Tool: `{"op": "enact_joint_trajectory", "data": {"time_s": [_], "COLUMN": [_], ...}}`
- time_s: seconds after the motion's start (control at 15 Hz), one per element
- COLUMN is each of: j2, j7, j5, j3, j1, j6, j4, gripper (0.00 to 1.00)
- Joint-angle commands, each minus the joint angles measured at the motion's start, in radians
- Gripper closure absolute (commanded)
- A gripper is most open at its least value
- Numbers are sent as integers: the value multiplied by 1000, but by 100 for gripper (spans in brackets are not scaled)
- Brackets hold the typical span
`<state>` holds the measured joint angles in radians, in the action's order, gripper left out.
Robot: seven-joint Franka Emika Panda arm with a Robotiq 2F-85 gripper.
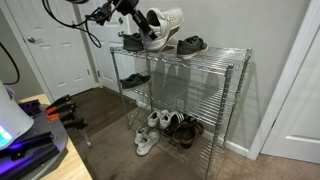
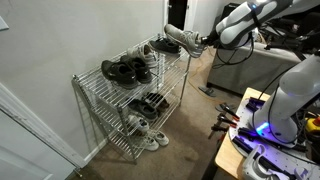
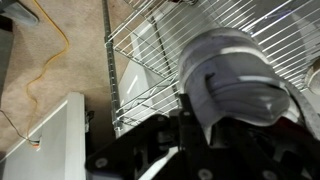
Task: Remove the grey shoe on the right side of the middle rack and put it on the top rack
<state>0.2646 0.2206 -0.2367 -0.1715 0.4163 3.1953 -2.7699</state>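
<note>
In the wrist view the grey shoe (image 3: 235, 85) fills the right half of the frame. It is clamped in the end effector (image 2: 207, 40), whose jaws are closed tight on the shoe's rim. The shoe's rounded end points away from the camera, over chrome wire.

The coming move is judged to turn on one relation: the top rack (image 1: 215, 55) lies directly beneath the held shoe. In an exterior view the shoe (image 2: 180, 38) sits in the upper middle of the frame, clear of the wire. It is just left of the end effector, with its long axis tilted, toe up, and running across the shelf's depth, away from the wrist. Further moving and a release seem to be left. Only one arm is present, so no choice of arm arises.

Counted: one arm, one end effector, two matching grey shoes and one shelving unit of three tiers.

- **Top rack:** a dark shoe (image 1: 133, 42) is seen left of the held shoe and a black shoe (image 1: 190, 44) right of it. The spot beside the matching grey shoe between them is judged the likely landing place.
- **Middle rack (image 1: 185, 92):** one dark shoe (image 1: 133, 80) is counted at its left. Its right side is bare.
- **Lowest tier, farthest down:** a white sneaker pair (image 1: 150, 130) lies beside a dark heap (image 1: 185, 127) whose number cannot be told.
</note>
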Motion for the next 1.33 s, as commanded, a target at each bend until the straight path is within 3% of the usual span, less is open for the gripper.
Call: {"op": "enact_joint_trajectory", "data": {"time_s": [0.0, 0.07, 0.27, 0.33, 0.67, 0.93, 1.27], "j2": [204, 255, 388, 409, 488, 459, 321], "j7": [147, 185, 248, 328, 465, 547, 631], "j5": [92, 87, 45, 132, 225, 286, 370], "j3": [-270, -331, -372, -319, -287, -274, -272], "j1": [255, 276, 200, 128, 13, -1, 33], "j6": [-195, -253, -425, -467, -629, -663, -543], "j4": [-28, -33, -29, -26, 5, 37, 120], "gripper": [94, 94, 94, 94, 94, 94, 94]}}
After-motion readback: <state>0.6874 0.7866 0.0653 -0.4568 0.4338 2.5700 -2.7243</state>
